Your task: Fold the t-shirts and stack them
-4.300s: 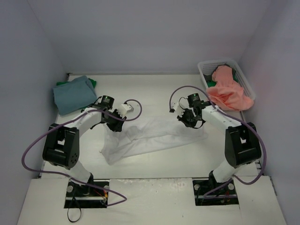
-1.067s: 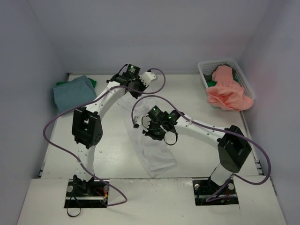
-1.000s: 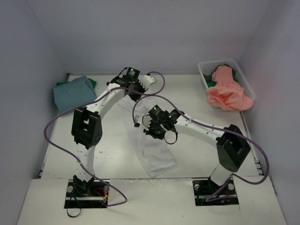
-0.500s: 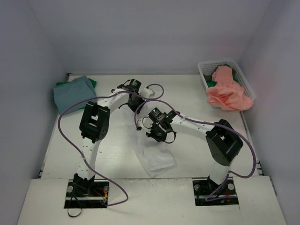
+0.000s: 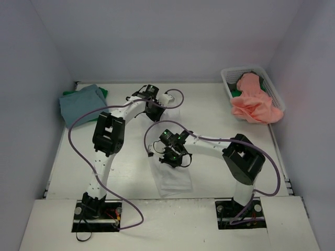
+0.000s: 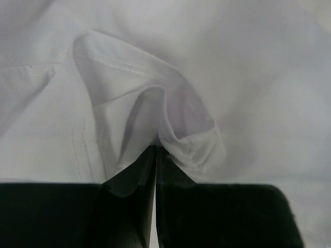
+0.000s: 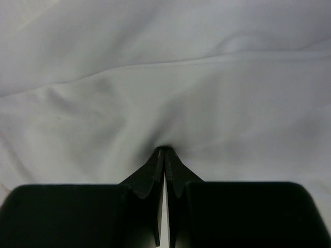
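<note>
Swung inward over four seconds, dragging the white t-shirt (image 5: 171, 180) from a sideways sprawl into a narrow strip running from the middle of the table (image 5: 78, 151) toward its near edge. Clenched at both holds: left gripper (image 5: 152, 107) nipping a doubled hem at the strip's far end, right gripper (image 5: 172, 157) pinching a shallow tuck of the same cloth partway down, with both sets of jaws shut tight on fabric in the wrist views.

Liable to slip at the left hold under any hard pull, judging by the thin loop of hem caught at the very tips. Likely to skew or bunch the strip if drawn unevenly from the two ends. Possibly gripping more than one layer at the right pinch, which would lift the whole bundle instead of a single fold. Also at some risk of snagging on the purple cable (image 5: 157, 124) looping low over the cloth.

Looks soft, limp and creased along its length, pale against the pale surface, with twin stitch lines showing at the hem and a squarish end near the front edge. Elsewhere: salmon t-shirt (image 5: 256, 107) heaped in and spilling over the white mesh basket (image 5: 261, 70) at the far right corner. Teal t-shirt (image 5: 81, 104) lying folded at the far left corner over a green t-shirt (image 5: 104, 93) peeking out beneath.
</note>
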Tool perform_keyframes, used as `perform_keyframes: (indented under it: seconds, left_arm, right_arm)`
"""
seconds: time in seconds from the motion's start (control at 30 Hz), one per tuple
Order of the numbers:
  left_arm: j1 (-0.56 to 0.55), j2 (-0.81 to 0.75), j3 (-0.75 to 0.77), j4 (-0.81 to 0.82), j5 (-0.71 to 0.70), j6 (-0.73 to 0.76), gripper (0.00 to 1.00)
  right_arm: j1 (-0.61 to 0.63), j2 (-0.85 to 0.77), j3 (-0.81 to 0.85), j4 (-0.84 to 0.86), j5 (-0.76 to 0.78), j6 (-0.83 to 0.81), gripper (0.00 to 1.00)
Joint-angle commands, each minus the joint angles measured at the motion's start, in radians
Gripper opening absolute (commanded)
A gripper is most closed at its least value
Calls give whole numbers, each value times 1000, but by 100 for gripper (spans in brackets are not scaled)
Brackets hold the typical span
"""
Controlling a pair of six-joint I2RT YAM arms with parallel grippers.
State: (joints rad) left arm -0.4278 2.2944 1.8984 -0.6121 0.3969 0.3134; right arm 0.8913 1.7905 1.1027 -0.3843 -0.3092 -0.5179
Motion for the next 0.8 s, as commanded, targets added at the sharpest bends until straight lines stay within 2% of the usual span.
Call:
perform_keyframes:
  seconds: [0.0, 0.27, 0.53, 0.77]
  left_arm:
    - [8, 22, 77, -3, 14, -2, 0]
    - [15, 204, 424, -175, 36, -5, 0]
    - [15, 253, 502, -186, 28, -10, 0]
    - [21, 318, 605, -216, -41, -30, 0]
  right_arm:
    - [41, 36, 5, -7, -28, 21, 0]
    - [51, 101, 74, -7, 5, 18, 0]
    - [20, 138, 123, -7, 27, 15, 0]
    - [-46, 176, 163, -7, 28, 1, 0]
